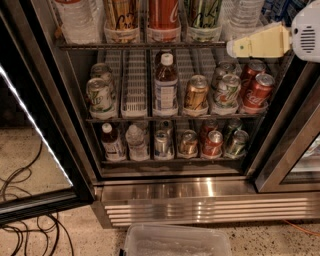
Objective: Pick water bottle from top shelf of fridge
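The fridge (200,200) stands open in front of me, with a steel base and three wire shelves. Only the lower part of the top shelf (145,45) shows. It holds a clear ribbed bottle with a red-edged label at the left (75,20), three tall cans, and a second clear ribbed bottle, the water bottle (241,14), at the right. The water bottle's cap and label are cut off by the frame's top edge. My gripper (240,47), cream with a white body, hangs at the right. It points left at the height of the top shelf's front edge, just below the water bottle and not touching it.
The middle shelf holds soda cans and a brown-liquid bottle with a white cap (165,82). The bottom shelf holds small bottles and cans (187,142). The glass door (35,130) stands open at the left. Black cables (25,230) lie on the floor. A clear plastic bin (175,242) sits below the fridge.
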Available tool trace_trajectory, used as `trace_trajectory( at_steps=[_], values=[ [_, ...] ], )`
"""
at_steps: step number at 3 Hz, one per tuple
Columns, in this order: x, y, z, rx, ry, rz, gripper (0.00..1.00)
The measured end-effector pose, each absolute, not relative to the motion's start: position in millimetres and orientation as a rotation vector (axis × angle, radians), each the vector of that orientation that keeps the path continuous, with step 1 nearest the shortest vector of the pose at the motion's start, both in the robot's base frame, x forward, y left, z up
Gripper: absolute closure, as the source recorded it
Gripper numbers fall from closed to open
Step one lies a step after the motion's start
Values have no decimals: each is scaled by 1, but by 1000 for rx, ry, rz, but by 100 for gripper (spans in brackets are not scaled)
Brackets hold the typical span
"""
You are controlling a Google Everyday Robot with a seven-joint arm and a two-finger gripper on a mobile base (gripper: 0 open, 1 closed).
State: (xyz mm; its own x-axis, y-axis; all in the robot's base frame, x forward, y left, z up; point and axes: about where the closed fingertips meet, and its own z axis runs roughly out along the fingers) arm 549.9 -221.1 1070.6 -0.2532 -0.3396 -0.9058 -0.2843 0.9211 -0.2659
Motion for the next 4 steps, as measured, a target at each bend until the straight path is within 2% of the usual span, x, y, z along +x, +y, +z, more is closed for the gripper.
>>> trace_trajectory(
  at_steps=[2,4],
  values=[
    [573,-205,1078,-373,1746,-16,0],
    [585,-230,1101,-295,1647,-60,0]
  ],
)
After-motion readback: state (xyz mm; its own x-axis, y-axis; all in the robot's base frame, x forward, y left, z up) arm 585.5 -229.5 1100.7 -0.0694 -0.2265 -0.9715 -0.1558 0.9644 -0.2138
